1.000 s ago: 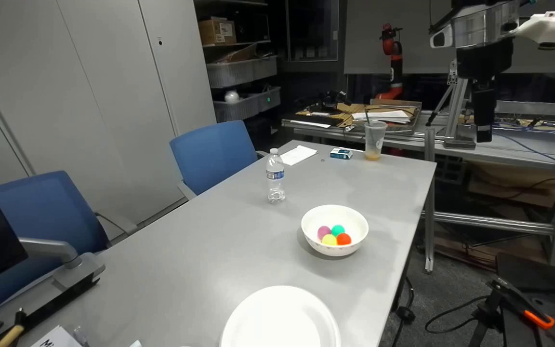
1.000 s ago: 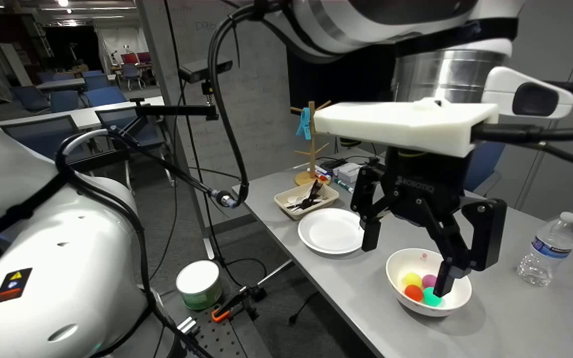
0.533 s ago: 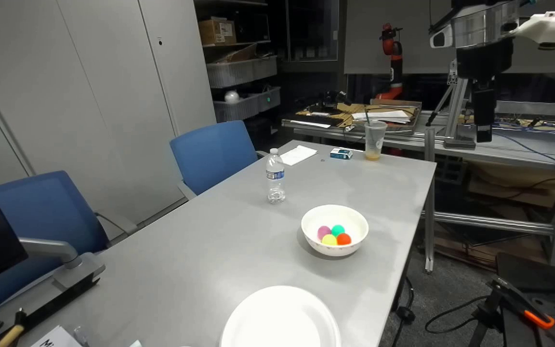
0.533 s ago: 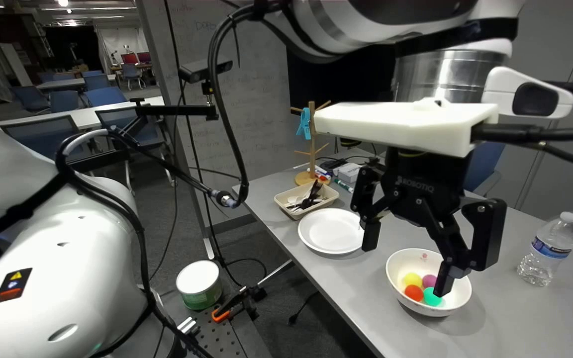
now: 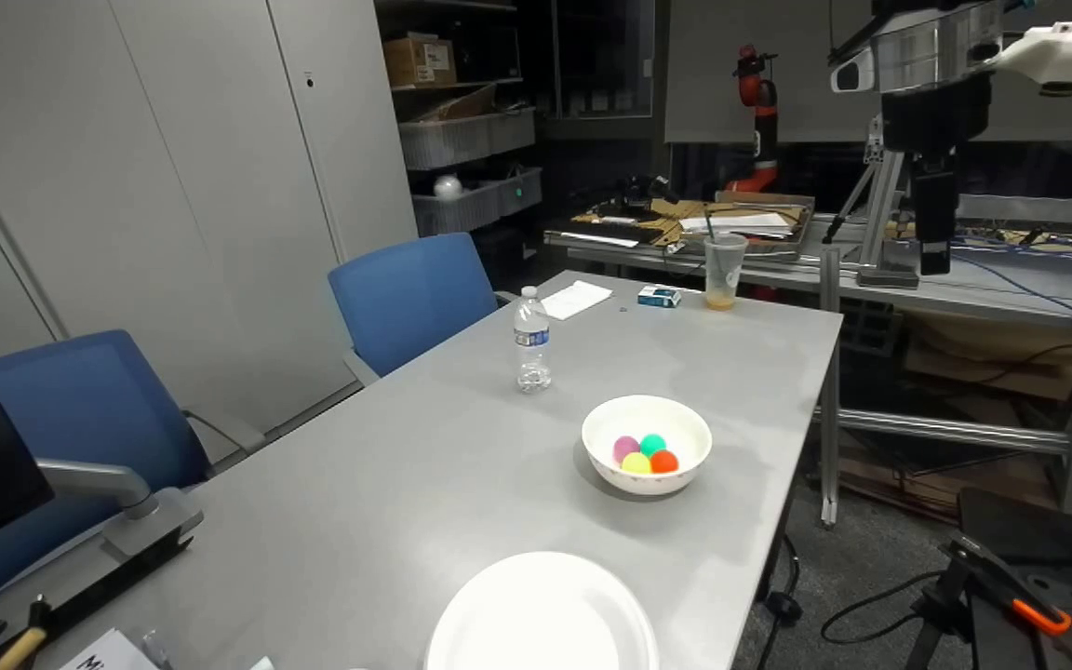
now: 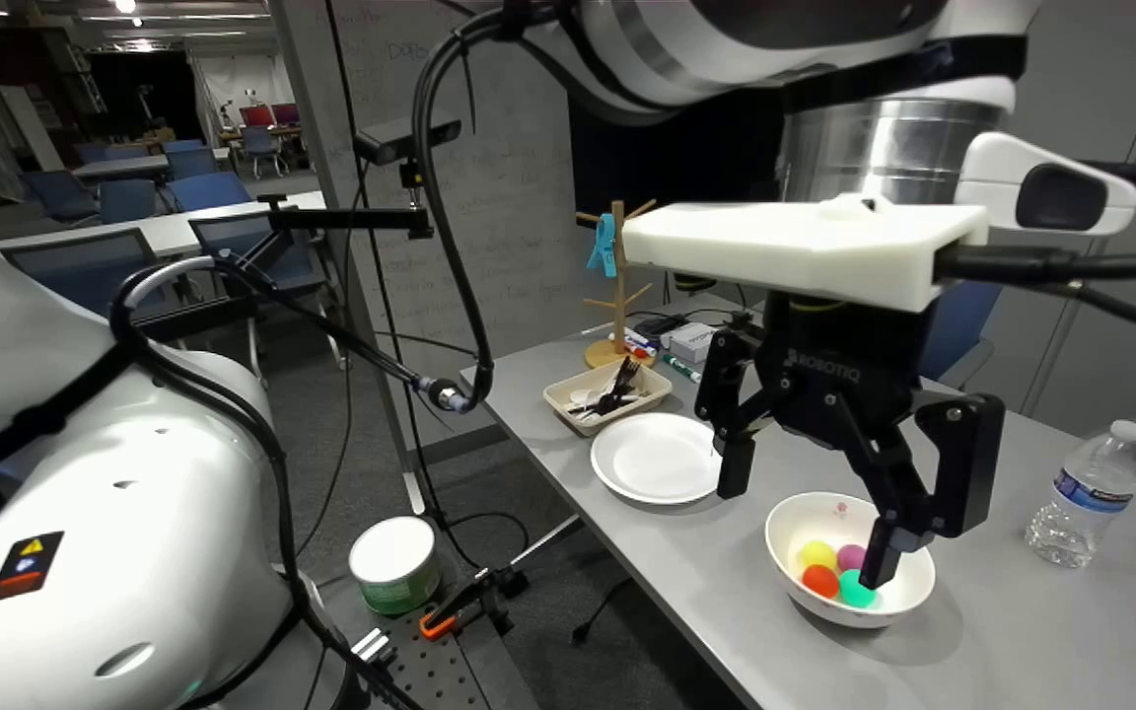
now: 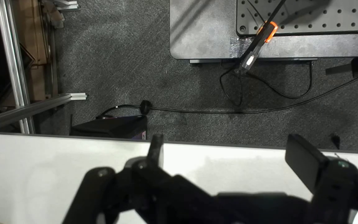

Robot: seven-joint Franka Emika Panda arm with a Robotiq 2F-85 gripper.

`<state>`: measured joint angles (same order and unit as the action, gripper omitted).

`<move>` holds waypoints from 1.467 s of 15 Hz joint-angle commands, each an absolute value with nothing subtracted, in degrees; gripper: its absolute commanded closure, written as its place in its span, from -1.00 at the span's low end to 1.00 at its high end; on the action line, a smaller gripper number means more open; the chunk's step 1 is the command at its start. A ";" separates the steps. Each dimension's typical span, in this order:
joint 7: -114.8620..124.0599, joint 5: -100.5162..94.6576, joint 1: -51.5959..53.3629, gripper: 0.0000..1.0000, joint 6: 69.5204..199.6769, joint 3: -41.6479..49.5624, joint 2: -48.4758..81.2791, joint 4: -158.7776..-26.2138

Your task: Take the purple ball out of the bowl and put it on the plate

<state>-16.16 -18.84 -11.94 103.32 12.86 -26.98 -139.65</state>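
The purple ball [image 5: 626,448] lies in the white bowl [image 5: 690,430] with a yellow, a red and a green ball. In an exterior view the purple ball [image 6: 851,557] sits against the yellow and green balls in the bowl [image 6: 803,518]. The flat white plate [image 5: 541,623] stands on the table apart from the bowl; it also shows in an exterior view [image 6: 655,459]. My gripper [image 6: 812,520] is open and empty, pointing down, raised well above table height. In the wrist view the gripper [image 7: 228,152] has its fingers wide apart over the table edge. The purple ball does not show there.
A water bottle [image 5: 532,344] stands on the table [image 5: 378,502] beyond the bowl. A cup [image 5: 725,272] and a small box [image 5: 659,296] are at the far end. A cutlery tray [image 6: 568,419] and a wooden stand [image 6: 619,286] stand behind the plate.
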 commanded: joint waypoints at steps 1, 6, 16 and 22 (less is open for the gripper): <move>-16.03 -18.94 -11.58 -1.00 103.19 13.15 -27.00 -139.58; -16.03 -18.94 -11.58 -1.00 103.19 13.15 -27.00 -139.58; -17.87 -18.06 -10.90 -1.00 107.05 13.94 -27.44 -140.47; -17.67 -15.08 -10.74 -1.00 111.08 14.32 -27.53 -141.34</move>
<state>-16.38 -17.23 -11.60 109.25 13.13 -26.98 -140.64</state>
